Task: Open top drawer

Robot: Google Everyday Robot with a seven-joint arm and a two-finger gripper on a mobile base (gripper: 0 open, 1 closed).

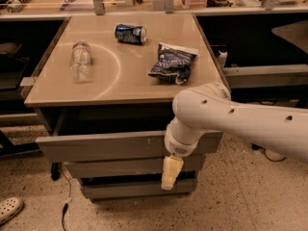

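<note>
arm: reaches in from right | wrist: bent downward | claw: hangs below wrist, pointing down

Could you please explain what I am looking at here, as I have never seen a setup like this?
This is a single camera's view, looking down at a small table with three grey drawers beneath it. The thick white tube coming in from the right is the robot's one arm. The pale piece hanging from its end is the gripper, which serves as its hand. It hangs in front of the drawers, just below the front of the top drawer, the widest one, which seems pulled out a little. I cannot tell whether it grips anything. On the table lie a clear plastic bottle, a blue can on its side and a dark snack bag.
</note>
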